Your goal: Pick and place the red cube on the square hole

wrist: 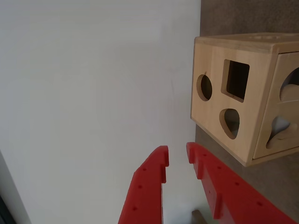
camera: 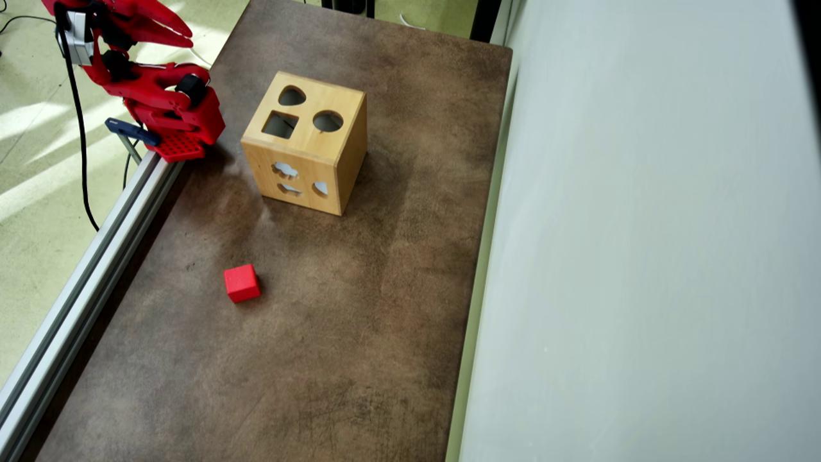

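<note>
end effector [wrist: 177, 156] slightly open, empty; red cube [camera: 242, 283] mid-mat, clear all round.

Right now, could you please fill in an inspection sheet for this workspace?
Surface: brown mottled tabletop, bare apart from the job's things.
Job's things: red cube lies alone on the tabletop, apart from the wooden box; square hole on the box's top face, empty, beside a round and a teardrop cut-out.
Clutter: nothing seen.
Grippers: gripper open, holding nothing, far from the cube.
Cables: black cable hangs off the arm, outside the tabletop.
Surroundings: aluminium rail along one edge, pale wall panel along the other, greenish floor.
</note>
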Available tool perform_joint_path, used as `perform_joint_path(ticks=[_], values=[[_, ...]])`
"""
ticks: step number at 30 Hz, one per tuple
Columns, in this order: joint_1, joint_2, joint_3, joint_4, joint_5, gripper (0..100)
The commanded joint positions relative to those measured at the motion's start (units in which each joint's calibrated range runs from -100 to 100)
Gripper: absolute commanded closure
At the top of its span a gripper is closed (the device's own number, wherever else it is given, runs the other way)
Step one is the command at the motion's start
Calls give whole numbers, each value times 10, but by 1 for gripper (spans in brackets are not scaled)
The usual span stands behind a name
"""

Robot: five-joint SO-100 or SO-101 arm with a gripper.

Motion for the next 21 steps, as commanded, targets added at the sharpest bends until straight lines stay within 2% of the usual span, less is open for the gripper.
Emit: perform_joint_path(ticks=[1, 11, 15, 21], values=[[5, 3, -3, -1, 2, 93], [7, 32, -11, -6, -1, 93], [7, 150, -34, -6, 2, 93], [13, 345, -185, -2, 2, 93]])
